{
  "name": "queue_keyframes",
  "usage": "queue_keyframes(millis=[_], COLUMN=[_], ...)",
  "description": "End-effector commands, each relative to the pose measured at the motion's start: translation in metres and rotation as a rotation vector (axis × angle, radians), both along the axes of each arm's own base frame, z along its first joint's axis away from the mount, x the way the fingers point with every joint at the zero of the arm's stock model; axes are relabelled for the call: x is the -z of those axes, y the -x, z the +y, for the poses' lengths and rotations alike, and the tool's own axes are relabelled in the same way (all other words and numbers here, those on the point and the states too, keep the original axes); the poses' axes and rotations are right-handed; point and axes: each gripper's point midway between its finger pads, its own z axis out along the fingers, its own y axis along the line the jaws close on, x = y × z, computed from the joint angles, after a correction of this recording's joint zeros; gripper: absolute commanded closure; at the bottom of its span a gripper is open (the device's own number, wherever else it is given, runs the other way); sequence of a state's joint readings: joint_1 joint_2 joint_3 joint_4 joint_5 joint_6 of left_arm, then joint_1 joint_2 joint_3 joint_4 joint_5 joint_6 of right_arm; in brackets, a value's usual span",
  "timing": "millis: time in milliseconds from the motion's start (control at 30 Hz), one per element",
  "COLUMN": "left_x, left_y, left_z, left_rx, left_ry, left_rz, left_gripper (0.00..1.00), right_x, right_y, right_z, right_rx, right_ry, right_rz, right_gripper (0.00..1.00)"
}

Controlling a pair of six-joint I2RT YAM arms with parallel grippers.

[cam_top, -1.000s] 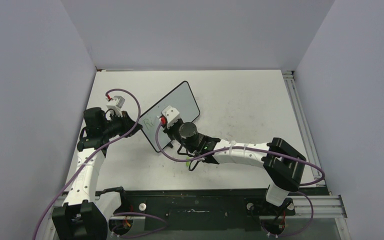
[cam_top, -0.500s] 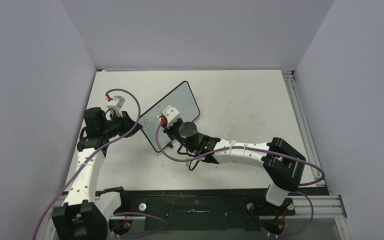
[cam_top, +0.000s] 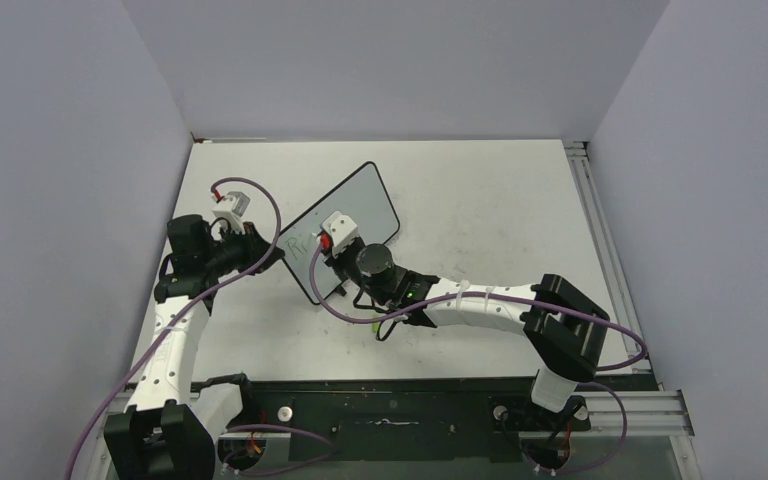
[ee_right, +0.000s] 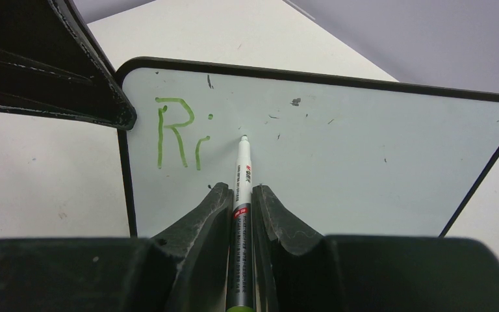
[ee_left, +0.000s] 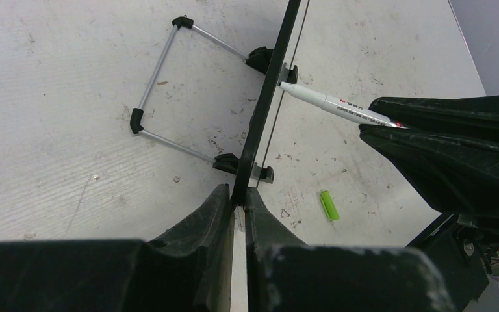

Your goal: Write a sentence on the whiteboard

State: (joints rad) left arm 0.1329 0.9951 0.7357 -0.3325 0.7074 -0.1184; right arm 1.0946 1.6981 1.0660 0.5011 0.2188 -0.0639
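Observation:
The whiteboard [cam_top: 355, 205] stands tilted on its wire stand left of the table's middle; it also shows in the right wrist view [ee_right: 364, 156]. Green lettering [ee_right: 180, 133] reads "Ri" at its upper left. My left gripper [ee_left: 238, 203] is shut on the whiteboard's black edge [ee_left: 269, 97] and steadies it. My right gripper [ee_right: 242, 192] is shut on a white and grey marker [ee_right: 242, 195], whose tip touches the board just right of the letters. The marker [ee_left: 334, 107] also shows in the left wrist view, meeting the board edge-on.
A green marker cap [ee_left: 328, 205] lies on the scuffed tabletop near the board's feet. The wire stand [ee_left: 169, 91] props the board from behind. Grey walls close the table at back and sides. A metal rail [cam_top: 600, 240] runs along the right edge.
The right arm has shifted very slightly; the marker stays at the board. The left arm and the board have not moved.

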Motion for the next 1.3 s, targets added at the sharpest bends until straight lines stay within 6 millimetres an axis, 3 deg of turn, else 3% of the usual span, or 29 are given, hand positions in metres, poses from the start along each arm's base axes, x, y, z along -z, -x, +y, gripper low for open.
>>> queue_keyframes(millis=[0,267,800,1267], left_x=[-0.030,-0.030,-0.029,-0.029], left_y=[-0.008,-0.008,-0.008,-0.008], left_z=[0.000,0.000,0.000,0.000], left_rx=[0.010,0.009,0.008,0.007], left_ry=[-0.004,-0.003,-0.003,-0.003], left_rz=[-0.093,-0.094,-0.092,-0.092], left_gripper=[1.00,1.00,1.00,1.00], right_x=[-0.027,-0.017,0.004,0.002], right_y=[0.007,0.014,0.010,-0.006], right_z=[0.018,0.018,0.005,-0.003], right_rx=[-0.044,-0.054,-0.012,0.043], right_ry=[-0.080,-0.062,-0.023,-0.035], right_rz=[-0.032,-0.017,0.009,0.009], right_gripper=[0.95,0.95,0.95,0.95])
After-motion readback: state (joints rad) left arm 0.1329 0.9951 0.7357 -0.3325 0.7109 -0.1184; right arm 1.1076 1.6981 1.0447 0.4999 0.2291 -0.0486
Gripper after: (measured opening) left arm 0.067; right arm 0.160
